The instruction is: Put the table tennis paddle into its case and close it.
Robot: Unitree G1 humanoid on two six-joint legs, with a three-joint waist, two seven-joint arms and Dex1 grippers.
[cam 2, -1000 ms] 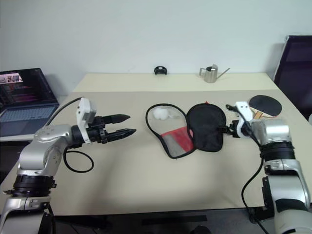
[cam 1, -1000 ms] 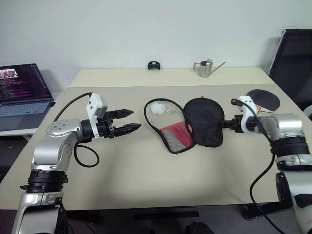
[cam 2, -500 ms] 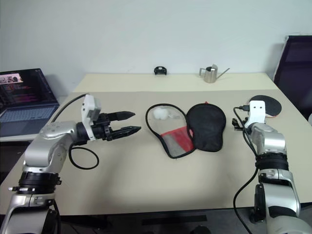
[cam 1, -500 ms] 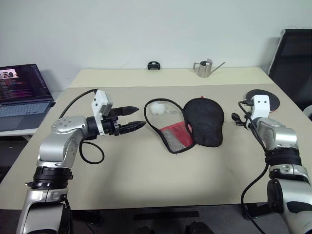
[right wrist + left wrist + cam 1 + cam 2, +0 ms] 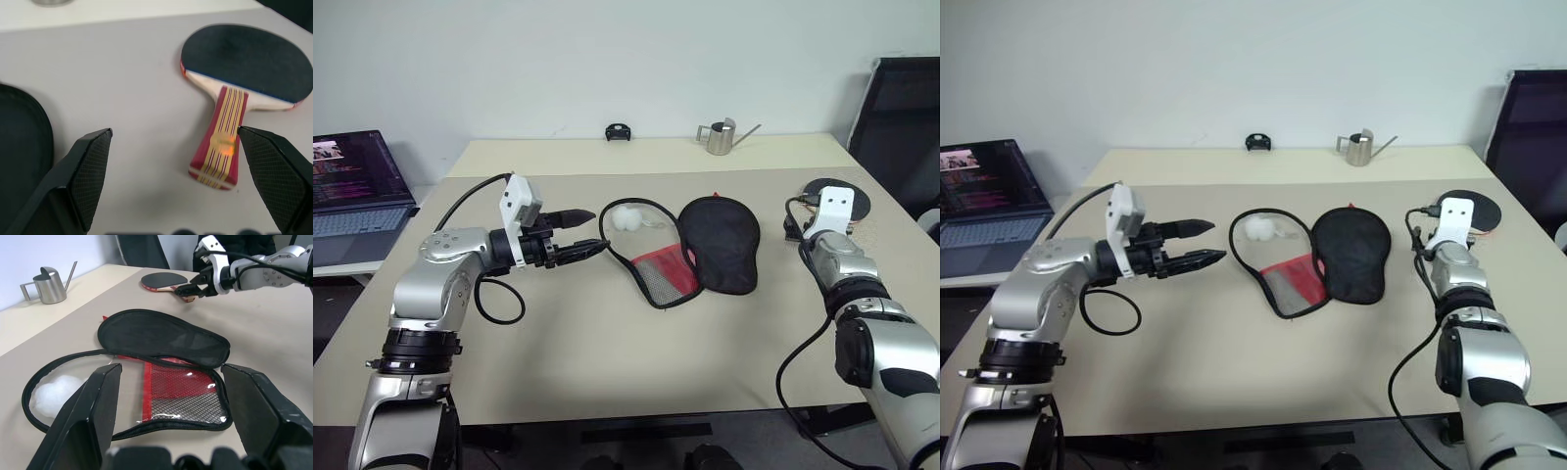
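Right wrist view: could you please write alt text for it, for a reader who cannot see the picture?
A table tennis paddle lies flat on the pale table, black face up, its striped handle toward the camera. The open right gripper points toward it, one finger just beside the handle end, not gripping it. The edge of the black case lies at the side.

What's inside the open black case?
Inside the case, a white fluffy lump lies under its clear panel, and a red panel with black mesh sits beside it. Whatever lies beneath the flipped-open black flap is hidden.
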